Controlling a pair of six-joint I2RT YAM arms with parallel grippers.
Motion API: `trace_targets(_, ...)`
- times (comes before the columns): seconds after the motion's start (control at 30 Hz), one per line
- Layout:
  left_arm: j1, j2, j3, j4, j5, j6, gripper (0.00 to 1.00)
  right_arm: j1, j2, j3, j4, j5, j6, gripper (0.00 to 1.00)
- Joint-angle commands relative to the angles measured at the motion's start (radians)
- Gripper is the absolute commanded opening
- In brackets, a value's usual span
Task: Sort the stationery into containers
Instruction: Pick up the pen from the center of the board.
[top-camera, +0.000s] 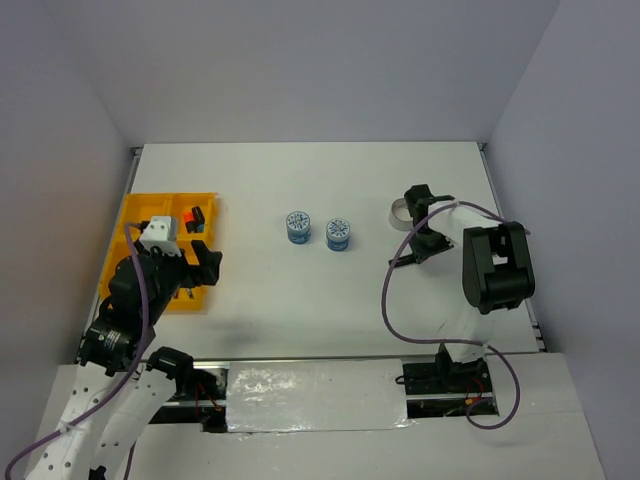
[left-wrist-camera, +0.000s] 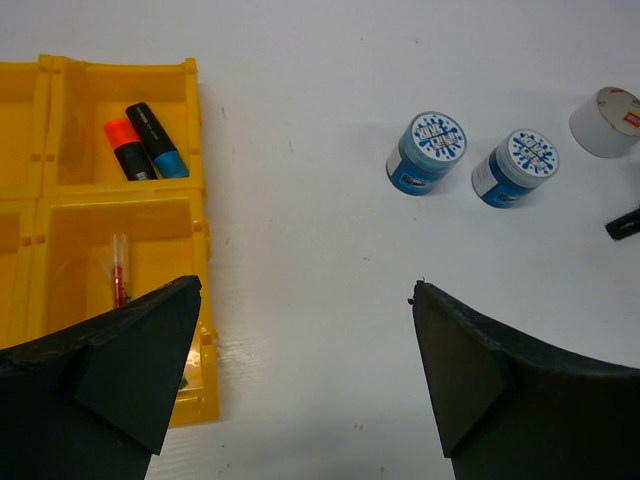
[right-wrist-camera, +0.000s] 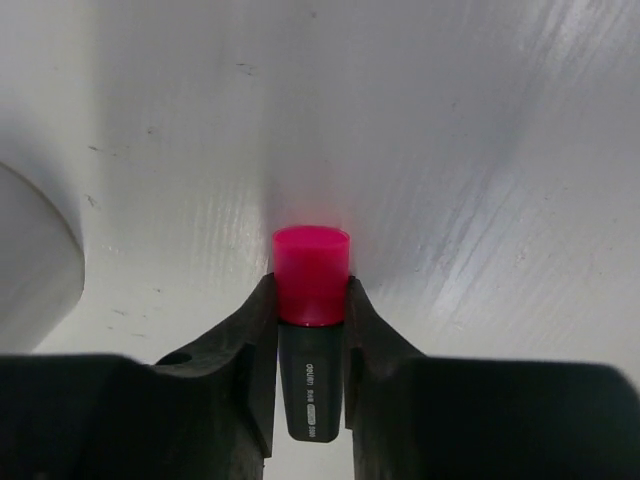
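Right hand (right-wrist-camera: 310, 300) clenched on the pink highlighter (right-wrist-camera: 311, 262). Both fingers (right-wrist-camera: 255, 330) press the pink part, and the pink end sticks out past the fingertips toward the tabletop (right-wrist-camera: 450, 150). Cannot tell whether the pink end touches the surface. The silvery tape ring (right-wrist-camera: 35, 260) lies just left of this hand, apart from it.

Left hand (left-wrist-camera: 305, 290) released, jaws wide apart and nothing between them, hovering over the tabletop at the right edge of the yellow tray (left-wrist-camera: 200, 130). The left finger (left-wrist-camera: 130, 360) overlaps the tray's near right corner.

Ahead of that finger, the red pen (left-wrist-camera: 119, 270) lies in the near right compartment. One compartment farther ahead, the orange highlighter (left-wrist-camera: 125, 148) and the blue highlighter (left-wrist-camera: 157, 140) lie side by side, touching.

Ahead and right of the left hand, two blue-white jars (left-wrist-camera: 427, 152) (left-wrist-camera: 515, 167) stand upright on the tabletop near each other, not touching, well apart from the tray. Seen from this hand, the tape ring lies farther right than the jars.
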Motion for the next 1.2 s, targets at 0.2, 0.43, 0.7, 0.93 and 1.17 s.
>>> trace_targets(0.2, -0.009, 0.128, 0.007, 0.225, 0.478, -0.073, 0.99, 0.151, -0.28, -0.032, 0.28, 0.029, -0.464, 0.0)
trace_targets(0.43, -0.162, 0.376, 0.048, 0.473, 0.6, -0.222, 0.99, 0.506, -0.472, 0.008, 0.345, 0.078, -0.631, 0.0)
trace_targets(0.7, -0.312, 0.53, 0.078, 0.595, 0.512, -0.289, 0.96, 0.765, -0.445, 0.2, 0.325, 0.074, -0.703, 0.0)
trace_targets(0.93, -0.312, 0.558, 0.07, 0.663, 0.482, -0.326, 0.8, 0.825, -0.475, 0.152, 0.443, -0.017, -0.677, 0.0)
trace_targets(1.17, -0.312, 0.598, 0.049, 0.715, 0.514, -0.358, 0.58, 0.855, -0.487, 0.159, 0.467, -0.009, -0.657, 0.0)
